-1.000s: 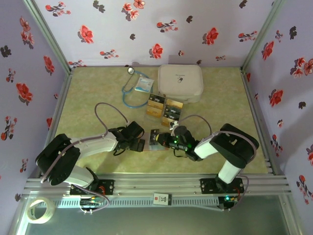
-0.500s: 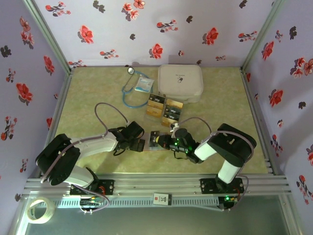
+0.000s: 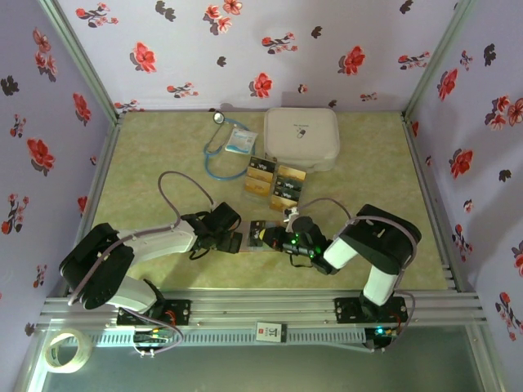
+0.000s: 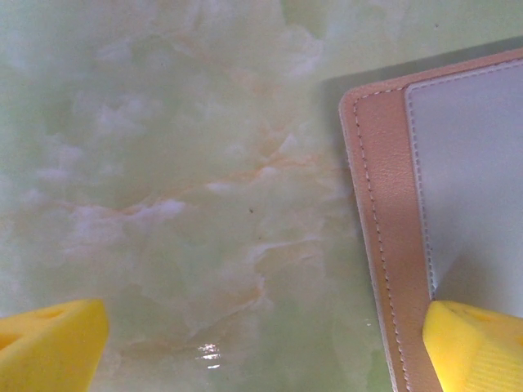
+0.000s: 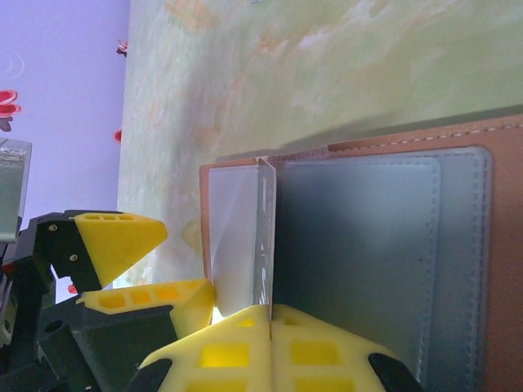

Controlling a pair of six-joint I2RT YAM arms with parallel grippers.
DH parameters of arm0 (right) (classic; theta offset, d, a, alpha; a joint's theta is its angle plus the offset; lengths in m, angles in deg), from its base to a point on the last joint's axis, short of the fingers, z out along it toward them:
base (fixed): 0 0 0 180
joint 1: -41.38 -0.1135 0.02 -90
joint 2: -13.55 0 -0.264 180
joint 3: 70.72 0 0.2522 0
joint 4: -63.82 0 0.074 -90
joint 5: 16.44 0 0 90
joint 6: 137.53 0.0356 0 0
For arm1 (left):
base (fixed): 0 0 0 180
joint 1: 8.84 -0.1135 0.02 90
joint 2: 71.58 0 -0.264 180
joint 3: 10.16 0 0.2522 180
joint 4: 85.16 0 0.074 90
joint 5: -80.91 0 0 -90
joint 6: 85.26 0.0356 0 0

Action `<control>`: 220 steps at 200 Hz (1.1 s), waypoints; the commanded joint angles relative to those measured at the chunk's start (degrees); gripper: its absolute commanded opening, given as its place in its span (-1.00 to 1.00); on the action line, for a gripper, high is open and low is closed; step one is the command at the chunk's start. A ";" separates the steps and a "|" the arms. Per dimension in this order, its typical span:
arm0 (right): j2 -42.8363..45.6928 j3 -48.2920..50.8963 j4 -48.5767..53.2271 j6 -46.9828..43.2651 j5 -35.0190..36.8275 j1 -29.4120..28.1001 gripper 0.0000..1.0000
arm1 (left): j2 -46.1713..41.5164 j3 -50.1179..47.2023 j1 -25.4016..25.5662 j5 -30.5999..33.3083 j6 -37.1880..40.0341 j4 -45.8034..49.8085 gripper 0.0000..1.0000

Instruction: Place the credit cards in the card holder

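The pinkish-brown card holder [image 3: 245,242] lies open on the table between my two grippers, its greyish clear pockets [image 5: 368,253] facing up. My right gripper [image 5: 270,314] is shut on a credit card [image 5: 265,237], seen edge-on and standing across the holder's left pocket. My left gripper [image 4: 261,351] is open, one yellow fingertip [image 4: 478,343] over the holder's [image 4: 384,204] pocket edge and the other [image 4: 49,343] over bare table. More credit cards [image 3: 276,180], black and gold, lie in a group further back.
A large white rounded case [image 3: 301,137] stands at the back. A blue stethoscope [image 3: 219,155] and a white-blue packet [image 3: 240,140] lie left of it. A tape roll [image 3: 61,349] sits outside the table at the near left.
My right gripper has barely moved with the card, still over the holder. The left gripper has stayed put, open.
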 commanded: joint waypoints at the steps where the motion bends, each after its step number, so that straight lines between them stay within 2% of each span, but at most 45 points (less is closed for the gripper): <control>1: -1.20 1.32 0.21 0.61 0.03 -0.70 -1.00 | 0.66 -1.35 0.38 1.95 -0.29 1.78 0.99; 188: -4.20 -0.48 2.96 0.61 -2.77 -0.71 -1.00 | 0.50 -1.48 0.42 1.97 -0.24 1.51 0.99; 206: -4.24 -0.69 3.54 0.56 -2.97 -0.67 -0.91 | 0.41 -1.58 0.38 1.95 -0.25 1.51 0.99; 220: -4.03 -0.88 4.18 0.44 -3.12 -0.63 -0.71 | 0.39 -1.54 0.38 1.99 -0.22 1.56 0.99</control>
